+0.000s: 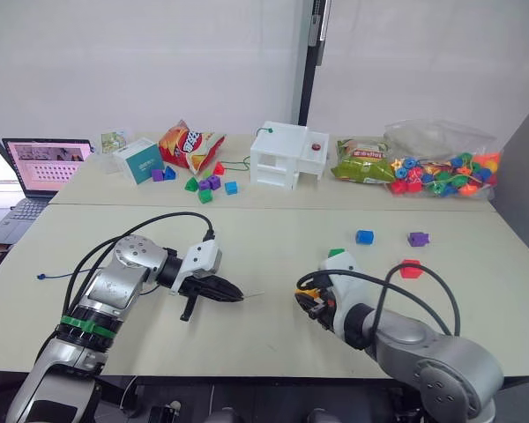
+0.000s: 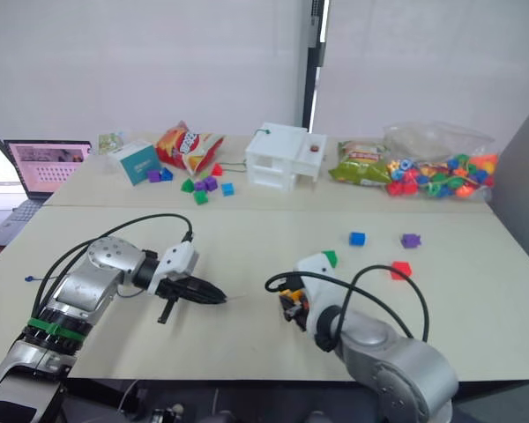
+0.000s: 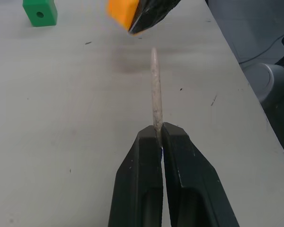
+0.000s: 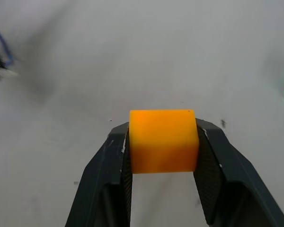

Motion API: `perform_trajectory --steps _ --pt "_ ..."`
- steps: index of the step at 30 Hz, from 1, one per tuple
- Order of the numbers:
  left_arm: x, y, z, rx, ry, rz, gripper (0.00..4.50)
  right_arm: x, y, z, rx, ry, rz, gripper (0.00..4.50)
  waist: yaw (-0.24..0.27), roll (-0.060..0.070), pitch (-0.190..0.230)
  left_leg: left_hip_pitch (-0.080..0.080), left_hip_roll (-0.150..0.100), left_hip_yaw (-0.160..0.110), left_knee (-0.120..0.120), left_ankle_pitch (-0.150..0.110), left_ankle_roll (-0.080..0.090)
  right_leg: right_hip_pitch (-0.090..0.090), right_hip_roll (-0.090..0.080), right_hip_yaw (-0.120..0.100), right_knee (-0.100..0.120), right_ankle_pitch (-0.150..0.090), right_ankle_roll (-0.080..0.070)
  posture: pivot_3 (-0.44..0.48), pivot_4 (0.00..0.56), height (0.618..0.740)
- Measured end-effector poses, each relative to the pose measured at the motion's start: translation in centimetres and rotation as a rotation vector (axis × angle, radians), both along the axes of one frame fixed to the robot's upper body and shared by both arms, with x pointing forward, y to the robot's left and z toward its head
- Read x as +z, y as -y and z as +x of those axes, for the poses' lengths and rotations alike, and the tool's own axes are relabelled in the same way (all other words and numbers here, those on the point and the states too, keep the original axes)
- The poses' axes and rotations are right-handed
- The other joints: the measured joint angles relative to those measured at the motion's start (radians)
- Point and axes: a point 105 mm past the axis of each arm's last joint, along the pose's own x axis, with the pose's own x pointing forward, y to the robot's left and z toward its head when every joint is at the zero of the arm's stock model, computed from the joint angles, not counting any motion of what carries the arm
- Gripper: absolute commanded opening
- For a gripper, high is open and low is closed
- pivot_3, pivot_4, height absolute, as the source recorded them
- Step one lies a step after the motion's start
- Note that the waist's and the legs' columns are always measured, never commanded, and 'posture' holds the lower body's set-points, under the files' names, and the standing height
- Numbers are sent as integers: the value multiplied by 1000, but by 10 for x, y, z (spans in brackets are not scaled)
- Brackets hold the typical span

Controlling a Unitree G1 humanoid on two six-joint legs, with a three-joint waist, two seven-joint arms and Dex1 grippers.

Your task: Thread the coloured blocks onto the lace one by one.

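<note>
Nearest, at the table's front edge: the left gripper [image 3: 157, 137], jaws pinched together on the lace [image 1: 55, 275] just behind its stiff pale tip [image 3: 155, 90], which juts toward the other arm. The dark cord trails off over the left side of the table.

Facing it, apart: the right gripper [image 4: 163, 142], clenched on the yellow-orange block [image 4: 163, 140], one pad on each side face. No bore shows on the face seen from the right wrist.

Risk, judged: if the bore is not turned toward the tip, the tip would butt a flat face and bend or slide back through the jaws. A small tilt of either wrist would do the same.

Behind the right gripper: green block [image 1: 336, 253]. Farther: red block [image 1: 411, 269], blue block [image 1: 364, 236], purple block [image 1: 417, 239], all loose and unthreaded.

Far table: bag of beads [image 1: 441, 167], white box [image 1: 287, 155], laptop [image 1: 42, 167].
</note>
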Motion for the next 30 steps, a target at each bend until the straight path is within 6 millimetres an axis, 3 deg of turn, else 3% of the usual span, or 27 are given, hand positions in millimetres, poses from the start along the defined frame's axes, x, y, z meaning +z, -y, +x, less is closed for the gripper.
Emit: perform_trajectory --steps 2,5,7,11,13,14,17,23,30 --pt "1 2 -2 -2 2 -2 0 -17 -5 3 -3 -34 -14 1194 -7 0 0 0 1 0 0 0 -1 -1 1 0 0 0 -1 0 150 740" --pt "1 4 -4 -3 0 -7 0 -21 -11 7 -22 0 8 1194 -16 0 0 1 4 0 0 1 -1 0 4 1 0 -1 -1 0 150 740" --pt "2 4 -5 -5 4 -6 0 -22 -11 8 -29 16 11 2254 -16 0 0 2 4 0 0 1 -1 0 4 1 0 -1 -1 0 150 740" --pt "-2 1 -7 12 -17 5 0 -20 -9 7 -27 28 31 3582 -12 0 0 2 4 0 0 1 -2 -1 3 1 0 -1 -2 0 150 740" --pt "-3 -1 -8 18 -18 10 0 -10 -11 6 7 60 48 4347 -11 0 0 1 4 0 0 1 -2 -2 3 1 0 -1 -2 0 150 740" --pt "-2 -1 -8 19 -13 12 0 -2 -12 6 32 82 58 4487 -9 -1 0 0 4 0 0 1 -2 -2 3 1 0 -1 -2 0 150 740" --pt "-1 -1 -9 24 -11 12 0 22 -13 4 123 143 75 4487 -6 -1 0 1 4 0 0 1 -2 -1 3 1 0 -1 -2 0 150 740" --pt "-2 1 -10 74 -39 3 0 27 -3 -12 621 65 -60 4487 -8 -1 1 2 5 0 0 0 -1 3 4 -1 -5 -1 -2 0 150 740" --pt "-6 4 -17 107 -59 6 0 24 4 26 963 119 -211 4487 -12 -2 1 2 6 1 0 1 -1 1 4 1 -3 -1 -2 0 150 740"
